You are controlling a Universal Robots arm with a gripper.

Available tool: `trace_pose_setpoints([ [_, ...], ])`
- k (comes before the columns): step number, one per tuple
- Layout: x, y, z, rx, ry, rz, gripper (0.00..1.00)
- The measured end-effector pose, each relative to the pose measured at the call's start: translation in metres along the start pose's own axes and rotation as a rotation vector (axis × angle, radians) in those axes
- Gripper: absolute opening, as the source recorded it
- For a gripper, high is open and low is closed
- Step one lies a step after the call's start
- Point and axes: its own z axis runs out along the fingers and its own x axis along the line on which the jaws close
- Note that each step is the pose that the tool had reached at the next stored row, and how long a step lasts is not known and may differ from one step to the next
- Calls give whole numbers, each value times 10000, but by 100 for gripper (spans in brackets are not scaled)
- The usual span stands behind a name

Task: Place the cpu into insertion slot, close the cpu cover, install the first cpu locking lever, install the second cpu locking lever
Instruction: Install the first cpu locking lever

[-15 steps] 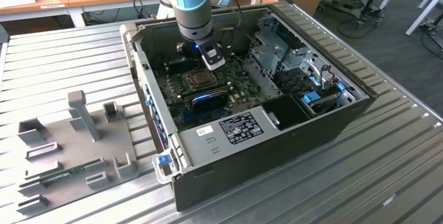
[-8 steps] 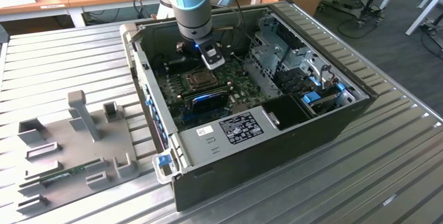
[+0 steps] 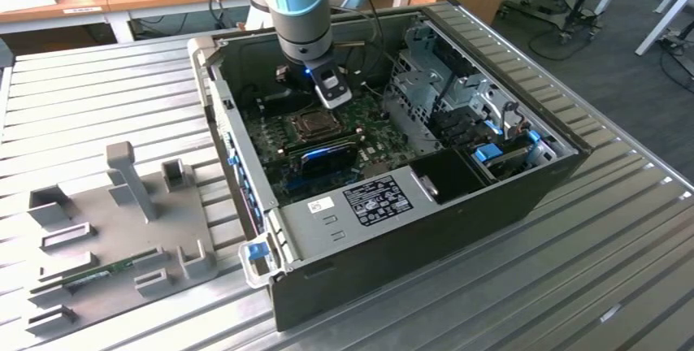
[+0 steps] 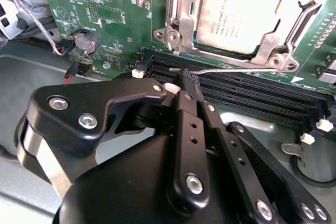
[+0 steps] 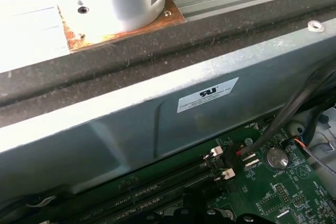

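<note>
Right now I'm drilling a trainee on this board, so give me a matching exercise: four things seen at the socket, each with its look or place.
Things:
1. cpu
2. locking lever
3. coin battery
4. gripper

Descriptions:
A. round and silver, on the green board
B. pale square, seated inside the cpu cover
C. thin metal rod lying along the black memory slots
D. black, its tip at the rod's end

Pairs: 1-B, 2-C, 3-A, 4-D
</note>
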Motion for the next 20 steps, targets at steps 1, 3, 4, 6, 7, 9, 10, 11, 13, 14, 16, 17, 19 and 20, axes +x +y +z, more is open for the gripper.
trace_pose_setpoints([
  [1, 0, -1, 1, 0, -1, 1, 10],
  [3, 0, -7, 6, -1, -1, 3, 10],
  [4, -2, -13, 9, 0, -1, 2, 10],
  [6, -5, -25, 14, -1, -1, 2, 10],
  [7, -6, -29, 16, -1, -1, 2, 10],
  [9, -7, -38, 22, -1, -1, 2, 10],
  [10, -8, -41, 25, -1, -1, 2, 10],
  [11, -8, -45, 28, -1, -1, 2, 10],
  [13, -8, -49, 31, 2, -1, 2, 10],
  [14, -9, -52, 33, 1, -1, 2, 10],
  [16, -10, -57, 38, 0, -1, 2, 10],
  [17, -11, -61, 41, -2, -1, 1, 10],
  [19, -12, -68, 45, -1, -1, 2, 10],
  [20, -12, -71, 48, 0, -1, 2, 10],
])
